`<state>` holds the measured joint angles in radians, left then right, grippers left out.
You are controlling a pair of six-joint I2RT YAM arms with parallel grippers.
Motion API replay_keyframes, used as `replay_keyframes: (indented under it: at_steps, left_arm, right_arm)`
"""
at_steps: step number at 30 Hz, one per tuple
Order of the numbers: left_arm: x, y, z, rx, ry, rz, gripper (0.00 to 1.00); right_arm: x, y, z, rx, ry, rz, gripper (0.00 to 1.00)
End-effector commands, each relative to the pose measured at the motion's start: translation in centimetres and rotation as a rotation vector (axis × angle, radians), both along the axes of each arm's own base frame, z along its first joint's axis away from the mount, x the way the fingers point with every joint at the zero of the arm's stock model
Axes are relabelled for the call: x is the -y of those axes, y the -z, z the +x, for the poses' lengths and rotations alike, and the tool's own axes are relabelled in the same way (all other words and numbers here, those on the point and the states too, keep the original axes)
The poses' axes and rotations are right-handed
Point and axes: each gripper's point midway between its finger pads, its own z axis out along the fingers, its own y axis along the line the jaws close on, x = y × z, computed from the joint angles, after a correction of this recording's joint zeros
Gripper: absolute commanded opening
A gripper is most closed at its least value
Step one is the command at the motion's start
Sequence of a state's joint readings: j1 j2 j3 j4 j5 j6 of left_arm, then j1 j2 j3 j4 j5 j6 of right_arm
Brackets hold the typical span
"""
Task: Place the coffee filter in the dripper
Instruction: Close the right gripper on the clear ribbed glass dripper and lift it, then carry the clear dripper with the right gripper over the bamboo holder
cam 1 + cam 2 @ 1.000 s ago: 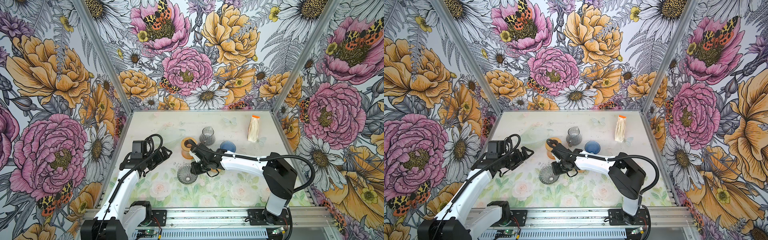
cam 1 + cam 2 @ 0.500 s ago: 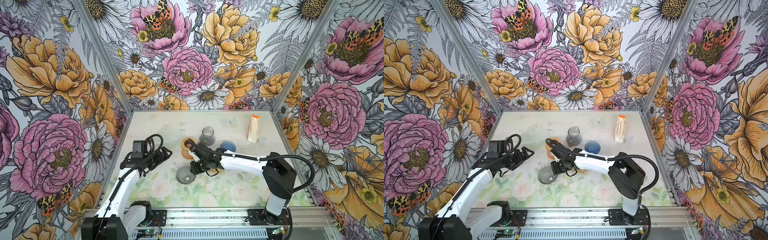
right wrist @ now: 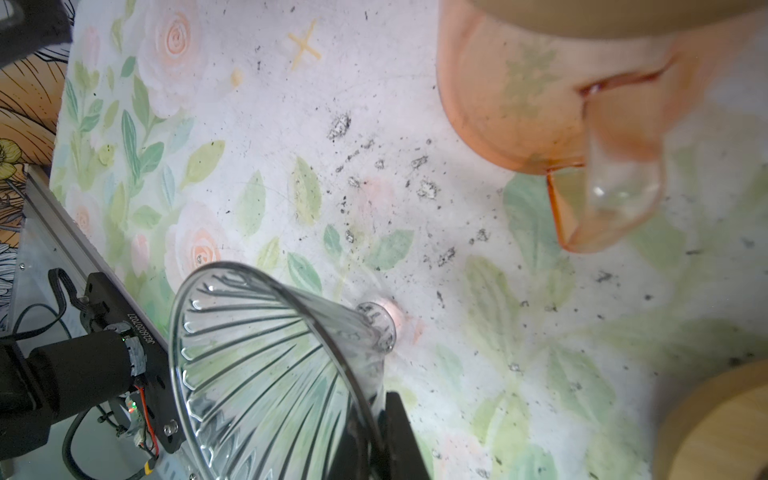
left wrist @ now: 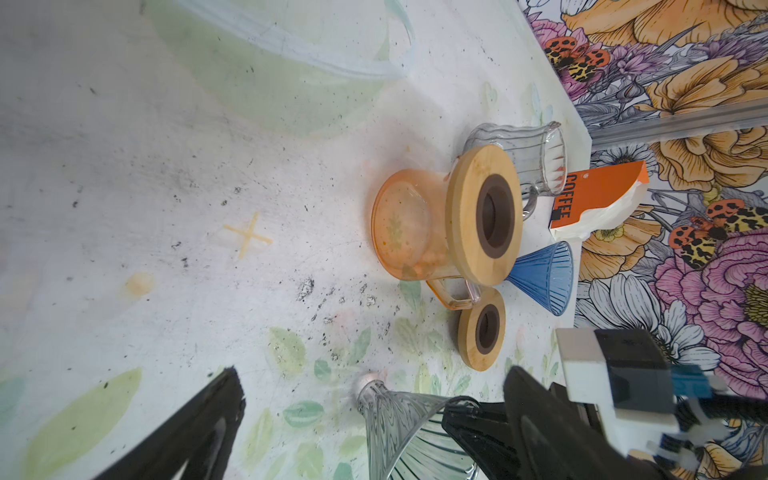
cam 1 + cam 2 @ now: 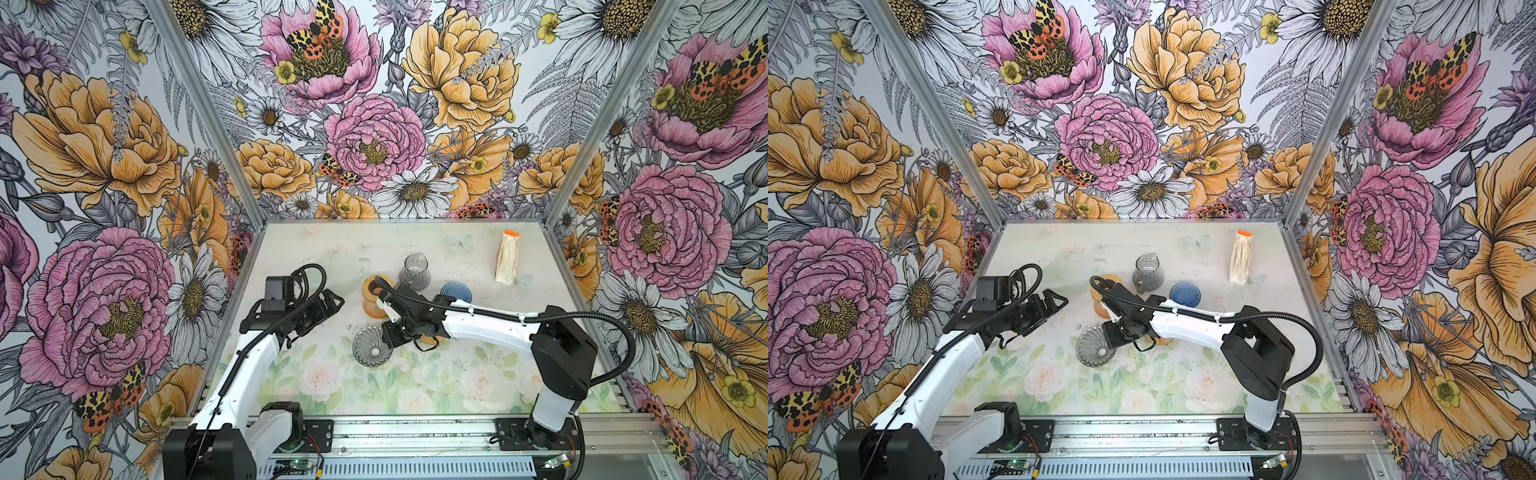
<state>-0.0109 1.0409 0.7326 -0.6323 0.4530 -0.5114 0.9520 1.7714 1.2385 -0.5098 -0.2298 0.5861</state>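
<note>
Plainly we see the right pincer [image 5: 390, 337] clamped on the clear dripper [image 5: 371, 348] just beside the orange carafe [image 5: 371, 296], the left pincer [image 5: 332, 303] gaping empty nearby, the coffee filter pack [image 5: 508, 257] well beyond that carafe.

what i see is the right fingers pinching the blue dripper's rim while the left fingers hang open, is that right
Not the blue one. The right wrist view shows the right fingers pinching the rim of the clear glass dripper. The blue dripper stands untouched beside the orange carafe. The left fingers do hang open.
</note>
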Motion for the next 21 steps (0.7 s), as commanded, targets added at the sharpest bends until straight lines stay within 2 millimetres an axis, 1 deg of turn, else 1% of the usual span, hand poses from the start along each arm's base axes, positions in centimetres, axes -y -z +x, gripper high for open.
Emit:
replay_keyframes:
  at_steps: [1, 5, 15, 21]
  left_arm:
    - [0.2, -1.1, 0.5, 0.039, 0.028, 0.019, 0.99]
    - [0.3, -1.7, 0.8, 0.057, 0.036, 0.019, 0.99]
    - [-0.1, -2.9, 0.8, 0.073, 0.048, 0.062, 0.99]
    - [-0.3, -3.3, 1.1, 0.085, 0.039, 0.069, 0.99]
  right_arm:
    - [-0.7, -4.0, 1.0, 0.086, -0.018, 0.075, 0.0]
    - [-0.6, -5.4, 1.5, 0.11, -0.015, 0.104, 0.0]
    - [0.1, -10.9, 3.5, 0.182, -0.024, 0.222, 0.0]
    - [0.7, -13.4, 4.9, 0.202, -0.002, 0.277, 0.0]
